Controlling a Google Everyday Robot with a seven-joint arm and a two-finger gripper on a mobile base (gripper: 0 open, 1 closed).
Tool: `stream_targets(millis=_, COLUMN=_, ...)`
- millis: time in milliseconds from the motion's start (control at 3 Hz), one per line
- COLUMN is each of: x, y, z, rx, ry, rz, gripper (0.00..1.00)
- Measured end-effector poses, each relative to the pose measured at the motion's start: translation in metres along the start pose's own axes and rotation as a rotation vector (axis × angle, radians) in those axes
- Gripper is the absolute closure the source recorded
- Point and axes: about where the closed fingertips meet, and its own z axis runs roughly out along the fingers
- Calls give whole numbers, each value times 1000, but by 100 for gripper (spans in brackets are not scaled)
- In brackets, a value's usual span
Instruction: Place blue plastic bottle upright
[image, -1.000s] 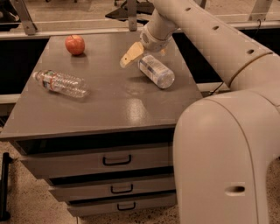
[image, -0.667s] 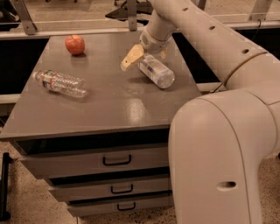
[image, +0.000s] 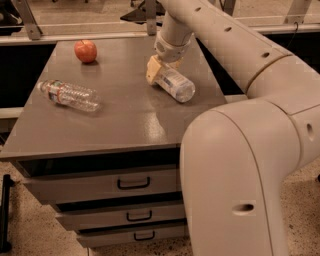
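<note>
The gripper (image: 156, 73) sits at the back of the tabletop (image: 120, 117), right of centre, closing on the neck end of the blue plastic bottle (image: 176, 86). One tan finger (image: 151, 70) shows at the bottle's left side; the other is hidden behind it. The bottle is not upright. It is tipped over, with its neck end between the fingers and its round base pointing toward the front right, at or just above the surface; whether the base touches cannot be told. Holding it by the neck end makes sense for the task, since the base can be swung under and set flat while the gripper stays on top. The job looks just begun: the bottle is being grasped, but not yet stood up.

A second bottle (image: 69, 95), ribbed with a red and dark band, lies on its side near the left edge, well apart from the gripper. An apple (image: 85, 51) rests at the back left corner.

Both bottles are clear and look empty, though that is a judgement. Under the tabletop, the drawers (image: 132, 183) are all shut, so their contents cannot be seen.
</note>
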Motion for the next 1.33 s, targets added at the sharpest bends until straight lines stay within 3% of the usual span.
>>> stream_targets(millis=333, x=-10, y=-1, z=-6, rx=38, ry=-2, rz=-43, gripper=65)
stream_targets(millis=667, x=-37, y=1, z=-36, rx=44, ry=-121, rz=-106, gripper=88)
stream_targets(millis=1000, x=-69, y=5, z=-78, rx=-16, ry=-332, rz=-163, gripper=100)
stream_targets(millis=1333, x=-97, y=18, z=-128, rx=-163, ry=-593, rz=-223, gripper=100)
